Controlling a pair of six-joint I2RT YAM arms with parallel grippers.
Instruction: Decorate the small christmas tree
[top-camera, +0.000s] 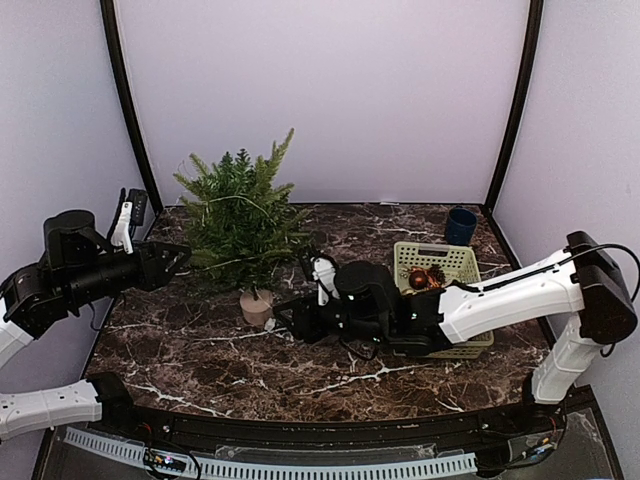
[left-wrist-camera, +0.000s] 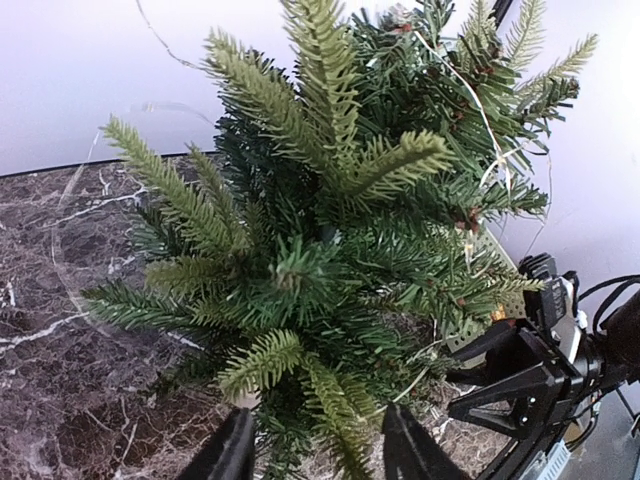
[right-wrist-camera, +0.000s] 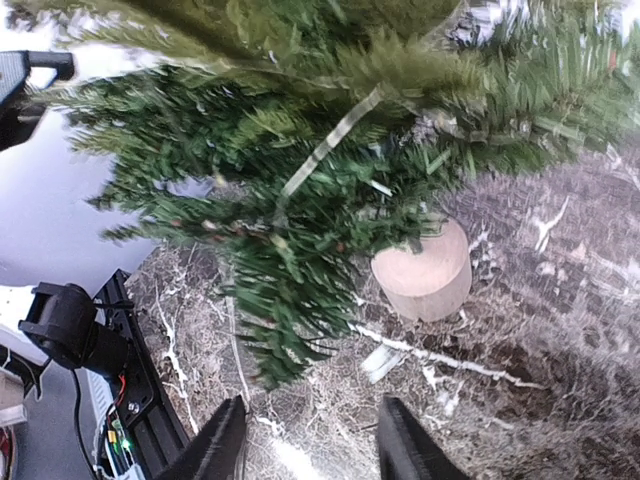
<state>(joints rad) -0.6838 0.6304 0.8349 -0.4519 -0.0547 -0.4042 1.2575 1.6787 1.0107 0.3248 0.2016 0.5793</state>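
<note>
The left gripper gapes empty at the small christmas tree branches. The right gripper, also released, hangs near the pot

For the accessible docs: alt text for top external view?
The small christmas tree in a beige pot stands on a marble table, left gripper at its left side, right gripper by the pot. A basket sits behind the right arm.

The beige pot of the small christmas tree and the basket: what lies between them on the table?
The right gripper and its black wrist, pointing toward the pot from the basket side; the top view shows it.
</note>
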